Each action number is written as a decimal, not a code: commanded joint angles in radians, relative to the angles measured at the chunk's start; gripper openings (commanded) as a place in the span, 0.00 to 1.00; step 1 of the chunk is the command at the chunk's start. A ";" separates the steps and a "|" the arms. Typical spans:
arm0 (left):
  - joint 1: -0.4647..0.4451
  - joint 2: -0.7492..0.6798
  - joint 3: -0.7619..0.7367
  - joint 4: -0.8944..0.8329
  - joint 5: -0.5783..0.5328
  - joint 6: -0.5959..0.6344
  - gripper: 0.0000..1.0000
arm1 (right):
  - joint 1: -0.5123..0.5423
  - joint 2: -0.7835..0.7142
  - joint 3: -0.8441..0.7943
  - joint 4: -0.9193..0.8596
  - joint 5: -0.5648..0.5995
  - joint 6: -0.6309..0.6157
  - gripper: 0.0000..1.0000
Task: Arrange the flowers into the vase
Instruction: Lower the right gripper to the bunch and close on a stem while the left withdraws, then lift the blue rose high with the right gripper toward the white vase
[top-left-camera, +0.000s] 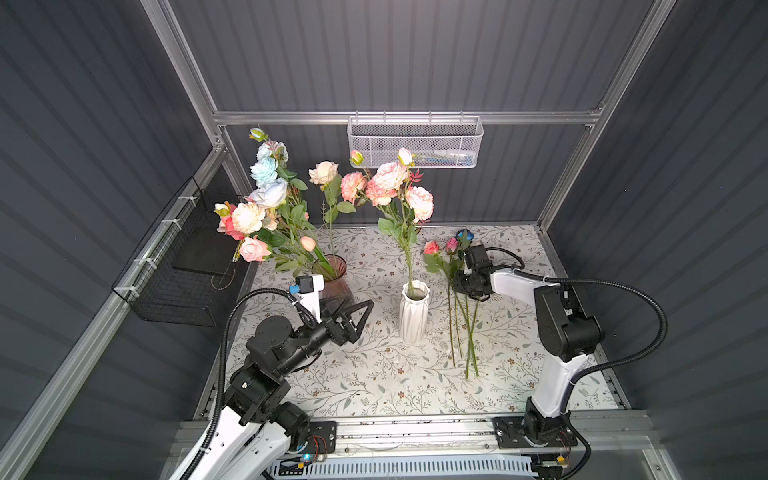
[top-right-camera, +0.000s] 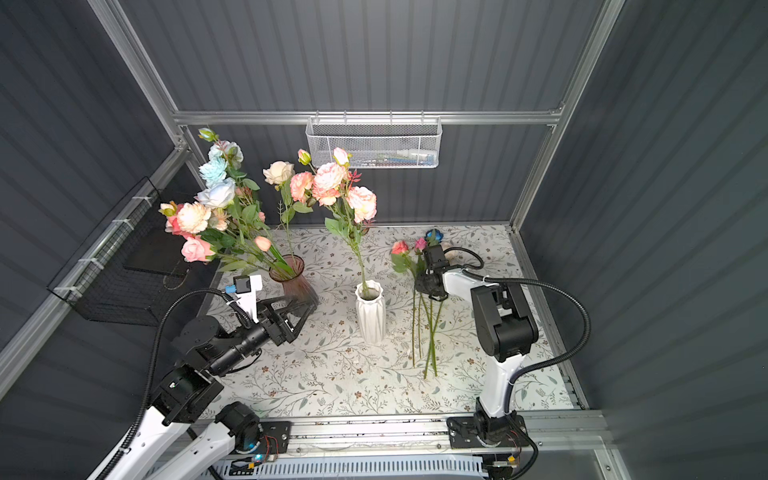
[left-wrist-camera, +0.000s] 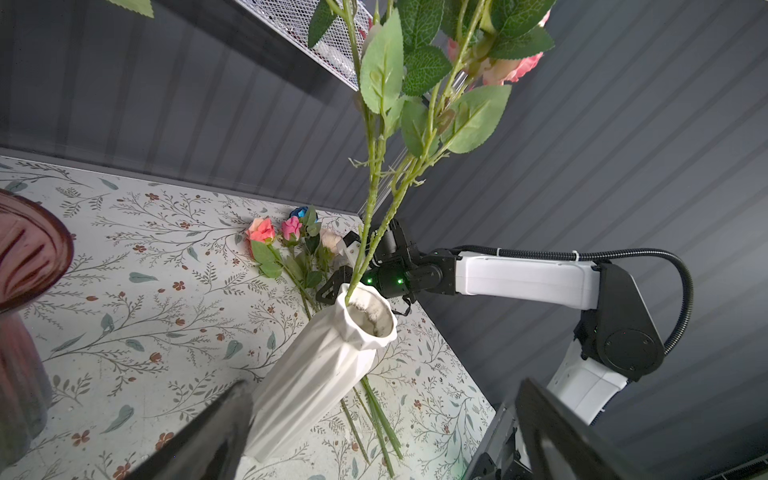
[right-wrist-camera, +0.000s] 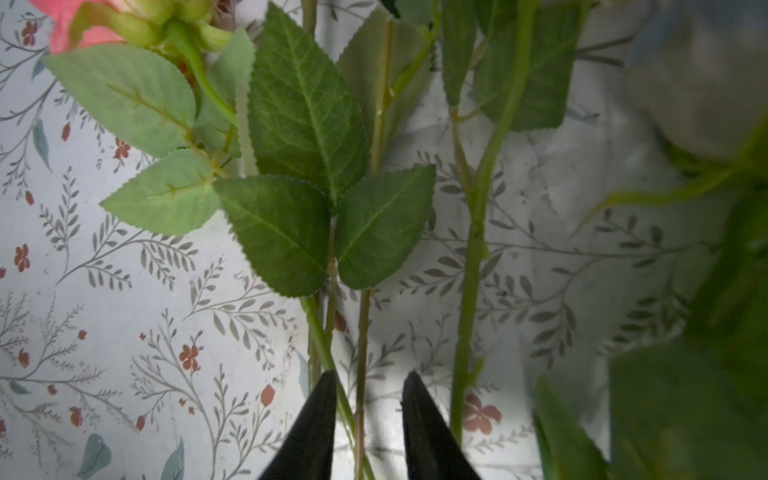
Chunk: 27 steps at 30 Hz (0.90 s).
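Pose, left arm (top-left-camera: 274, 345): elbow bent low, forearm reaching forward and to the right. The left gripper (top-left-camera: 360, 322) is held roughly level, jaws spread wide.

Right arm (top-left-camera: 519, 282): base link upright, forearm stretched forward-left, wrist pitched down. The right gripper (right-wrist-camera: 369, 376) points downward, its 2 fingertips (right-wrist-camera: 320, 407) narrowly apart.

The white vase (top-left-camera: 413, 316) looks like matt ceramic, ribbed in facets, its inner rim stained. The pink vase (top-left-camera: 338, 266) is glossy translucent glass. The flowers (left-wrist-camera: 262, 230) have cloth-like petals, matt veined leaves (right-wrist-camera: 307, 112) and smooth plastic stems (right-wrist-camera: 469, 270). The table cover (top-left-camera: 374, 374) is smooth and printed. The hanging basket (top-left-camera: 415, 143) is white metal mesh; the frame (top-left-camera: 291, 117) is brushed metal.
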 joint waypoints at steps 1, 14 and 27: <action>-0.009 -0.003 -0.008 0.004 0.000 -0.012 1.00 | -0.008 0.041 0.045 -0.020 -0.003 0.007 0.27; -0.009 -0.009 -0.007 -0.008 -0.001 -0.007 1.00 | -0.028 -0.107 -0.072 0.050 -0.026 0.008 0.04; -0.007 0.003 0.017 -0.015 0.003 0.003 1.00 | -0.048 -0.674 -0.321 0.058 0.025 0.060 0.02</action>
